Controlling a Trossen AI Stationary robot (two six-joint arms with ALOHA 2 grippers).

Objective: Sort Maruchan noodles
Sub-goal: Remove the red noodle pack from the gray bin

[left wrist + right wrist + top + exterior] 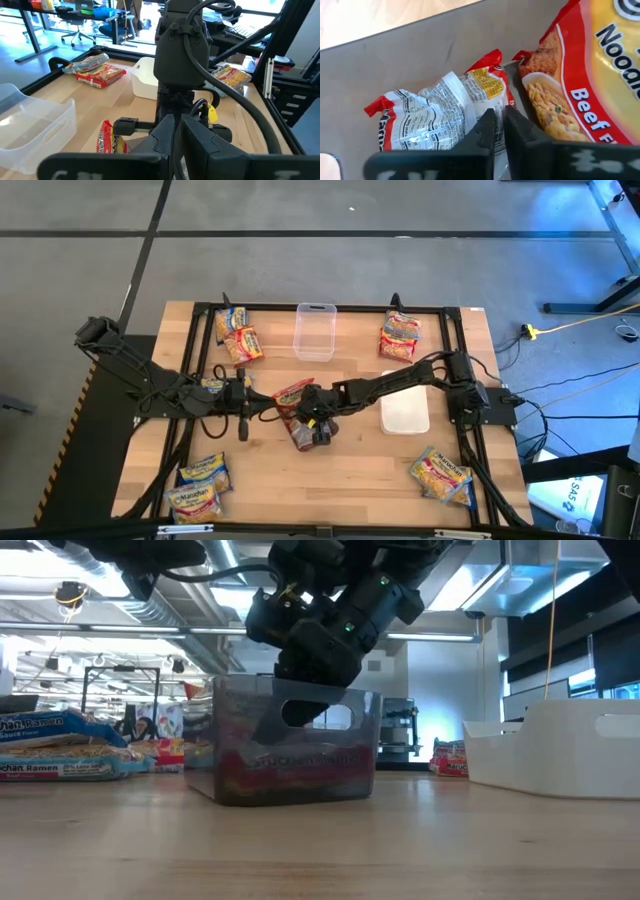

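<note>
Sorting ramen by label, the robot works at the middle of the table [400, 465]. At the near left corner lie two blue-labelled Maruchan packets [200, 485], and at the far left one blue-labelled and one red-labelled packet rest beside a clear bin [314, 330]. The left gripper [243, 420] waits left of centre, its fingers [162, 142] pressed together and empty. At centre sits a grey bin [285, 740] with red beef packets inside [565, 70]; the right gripper [320, 430] reaches down into it, its fingers [487, 127] closed on a crumpled red packet [440, 112], pinching its wrapper. A white bin [405, 412] lies to the right, more packets at the far right [400, 335] and near right [443, 475]. The red packet is still to be released; the next move likely calls for letting it go, lifting the right arm clear of the bin wall, then reaching for an unsorted packet on the right.
</note>
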